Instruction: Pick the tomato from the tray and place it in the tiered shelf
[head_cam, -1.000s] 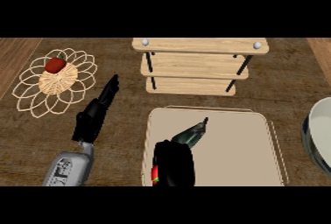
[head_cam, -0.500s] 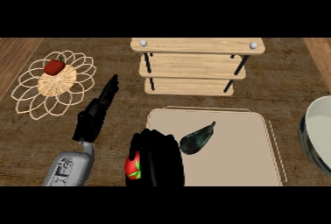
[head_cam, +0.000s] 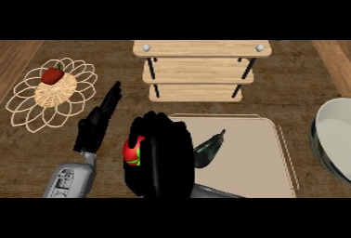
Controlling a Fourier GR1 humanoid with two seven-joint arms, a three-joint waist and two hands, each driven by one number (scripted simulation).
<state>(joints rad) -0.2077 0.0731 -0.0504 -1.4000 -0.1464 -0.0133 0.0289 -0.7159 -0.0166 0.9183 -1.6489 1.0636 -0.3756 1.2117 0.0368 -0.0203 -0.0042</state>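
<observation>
My right hand (head_cam: 163, 155) is curled round a red tomato (head_cam: 133, 150) with a green stalk, of which only the left side shows past the fingers. The hand hangs over the left edge of the beige tray (head_cam: 254, 153). A dark green vegetable (head_cam: 209, 148) lies on the tray just right of the hand. The wooden tiered shelf (head_cam: 198, 69) stands behind the tray, at the top middle. My left hand (head_cam: 98, 123) rests open on the counter to the left, fingers straight and pointing away.
A woven wire basket (head_cam: 49, 93) at the left holds a small red pepper (head_cam: 51, 75). A large white bowl (head_cam: 334, 139) is cut off by the right edge. Dark wooden counter lies between the tray and the basket.
My right hand has lifted with the tomato and moved left and up, from low over the tray to its left edge. The green vegetable is now uncovered on the tray.
</observation>
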